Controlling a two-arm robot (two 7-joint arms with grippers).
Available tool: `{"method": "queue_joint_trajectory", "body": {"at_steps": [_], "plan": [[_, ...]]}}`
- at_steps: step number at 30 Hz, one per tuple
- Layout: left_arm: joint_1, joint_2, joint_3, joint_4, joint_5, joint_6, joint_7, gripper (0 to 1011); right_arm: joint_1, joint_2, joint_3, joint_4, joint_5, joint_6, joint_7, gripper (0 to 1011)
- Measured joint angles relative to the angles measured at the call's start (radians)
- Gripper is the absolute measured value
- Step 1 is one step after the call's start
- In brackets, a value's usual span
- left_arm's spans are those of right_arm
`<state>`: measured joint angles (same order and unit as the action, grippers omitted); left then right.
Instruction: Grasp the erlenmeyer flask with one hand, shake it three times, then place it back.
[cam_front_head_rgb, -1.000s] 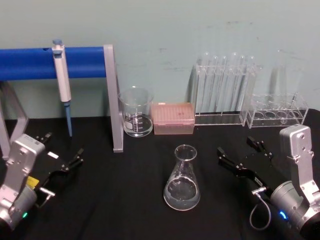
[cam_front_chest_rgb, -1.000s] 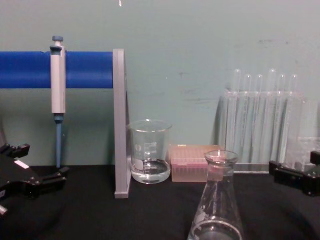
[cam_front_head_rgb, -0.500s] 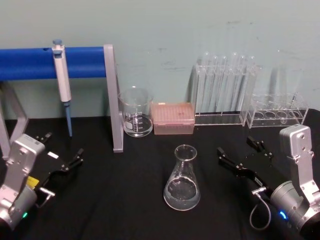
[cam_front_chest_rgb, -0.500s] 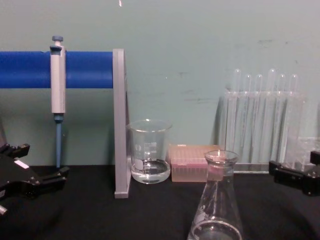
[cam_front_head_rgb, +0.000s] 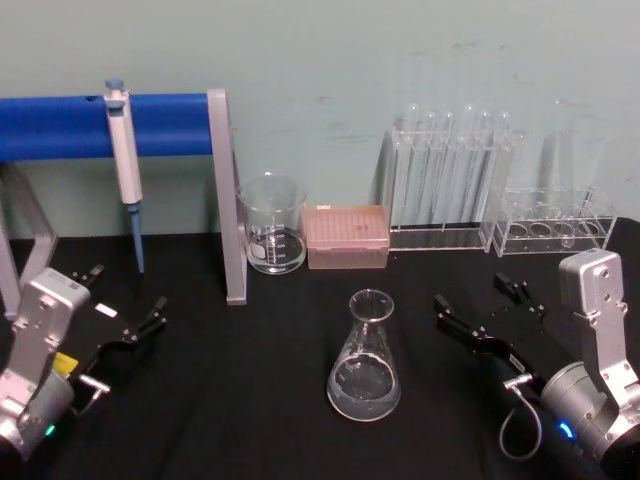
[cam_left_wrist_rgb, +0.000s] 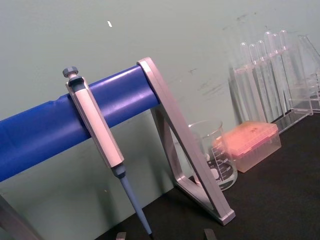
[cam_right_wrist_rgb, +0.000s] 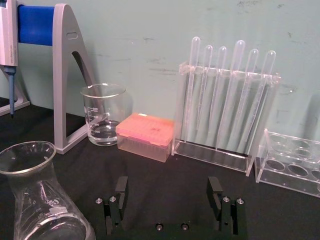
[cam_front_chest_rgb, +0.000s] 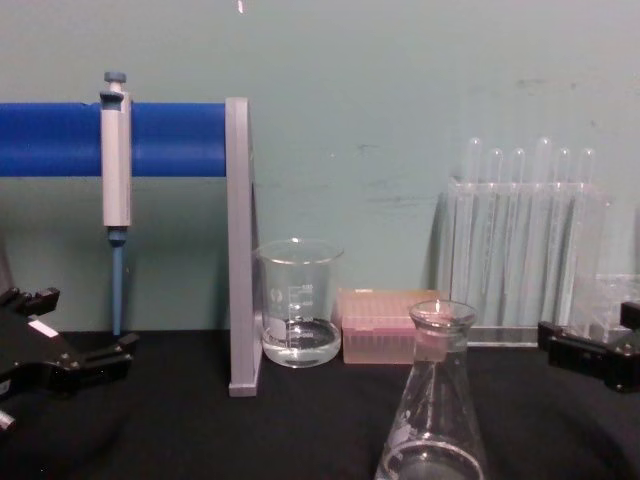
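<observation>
Head view: the right gripper (cam_front_head_rgb: 479, 305) hangs low over the black table (cam_front_head_rgb: 250, 400), its forearm angled in from the near right corner, its two black fingers spread wide and holding nothing. The erlenmeyer flask (cam_front_head_rgb: 365, 357) stands upright on the table just off the tip of the inner finger, outside the gap and apart from it. In the right wrist view both fingers (cam_right_wrist_rgb: 121, 192) stand well apart, with the pink tip box (cam_right_wrist_rgb: 145, 135) and the test tube rack (cam_right_wrist_rgb: 225, 120) beyond the gap between them and the flask off beside one finger. The left gripper (cam_front_head_rgb: 122, 305) rests near the table's left side with its fingers also spread and empty, pointing toward the pipette (cam_front_head_rgb: 124, 165) hanging on the blue stand (cam_front_head_rgb: 150, 125). A small white label sits on the left gripper's body between the bases of its fingers; its writing is too small to read. The beaker (cam_front_head_rgb: 271, 226) carries a printed scale, likewise illegible
</observation>
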<state>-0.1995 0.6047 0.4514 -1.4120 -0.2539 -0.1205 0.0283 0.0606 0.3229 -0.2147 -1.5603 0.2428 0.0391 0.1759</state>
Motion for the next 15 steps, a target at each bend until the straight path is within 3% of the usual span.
{"method": "queue_joint_trajectory", "body": {"at_steps": [15], "plan": [[0.000,0.000,0.000,0.000,0.000,0.000,0.000,1001,0.000,0.000,0.000,0.000,0.000,0.000,0.000,1000]]}}
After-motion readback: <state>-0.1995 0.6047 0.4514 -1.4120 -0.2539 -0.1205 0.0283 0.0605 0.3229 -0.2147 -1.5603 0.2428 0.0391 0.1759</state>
